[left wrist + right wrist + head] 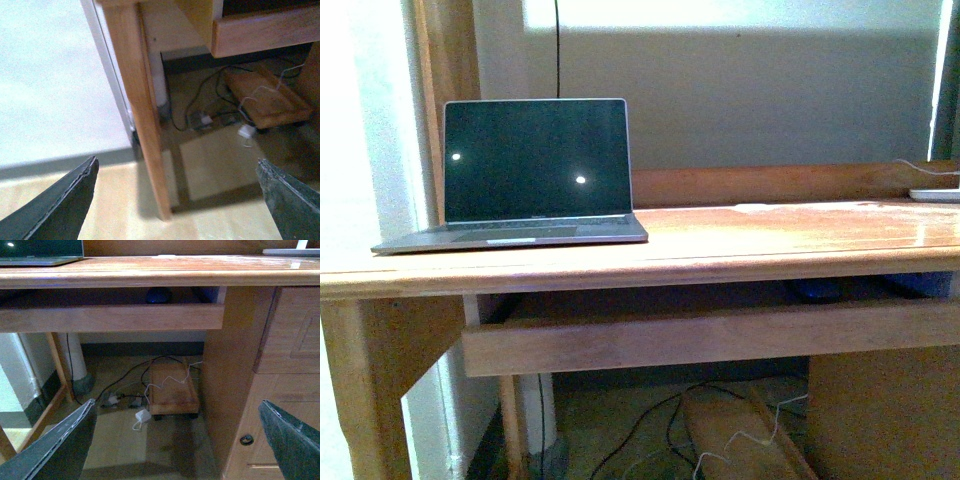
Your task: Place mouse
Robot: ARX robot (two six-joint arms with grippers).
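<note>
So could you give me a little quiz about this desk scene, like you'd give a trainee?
1. True or false: the laptop on the desk is shut.
2. Where does the mouse lie?
A) on the desk top beside the laptop
B) on the shelf under the desk top
C) on the floor among the cables
3. Fill in: the left claw and the right claw are both ____ and hold nothing.

Key:
1. False: it stands open, with a dark screen.
2. B
3. open
</note>
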